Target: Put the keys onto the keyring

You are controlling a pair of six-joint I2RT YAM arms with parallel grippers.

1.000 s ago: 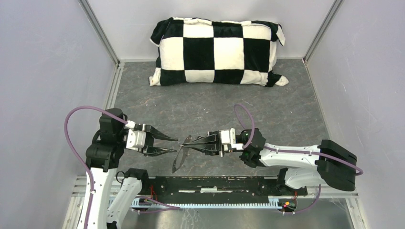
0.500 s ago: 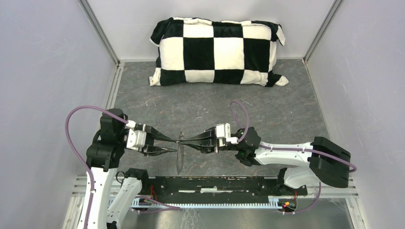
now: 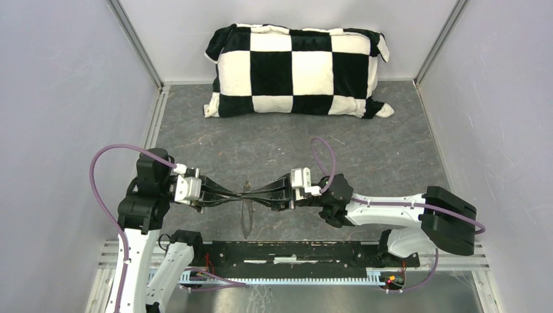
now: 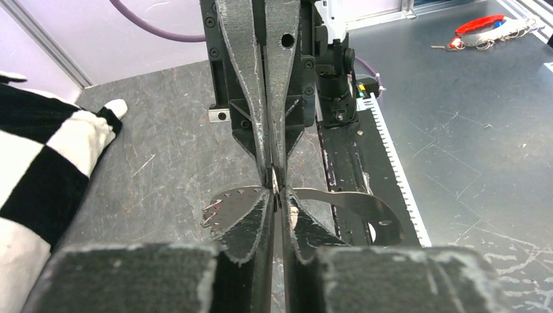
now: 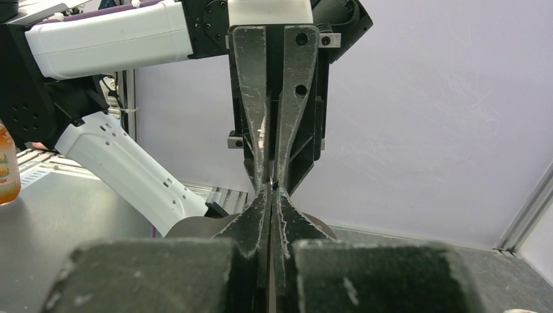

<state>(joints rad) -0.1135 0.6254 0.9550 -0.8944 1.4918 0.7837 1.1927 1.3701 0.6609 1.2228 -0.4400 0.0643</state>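
Grey wire keyring (image 3: 246,212): held in the air between the two arms above the near part of the table (image 3: 378,150). From the top view it is edge-on, hanging below the meeting fingertips.
Left gripper (image 3: 240,193): jaws pinched to a narrow slit, clamped on the keyring's upper rim.
Right gripper (image 3: 253,193): jaws fully closed on the same rim from the opposite side. Its tips touch, or all but touch, the left gripper's.
Left wrist view: ring band curves out to either side of the fingertips (image 4: 261,218), with small metal pieces fringing the left arc.
Keys: cannot make them out.
Checked pillow (image 3: 297,70): against the back wall, well apart.
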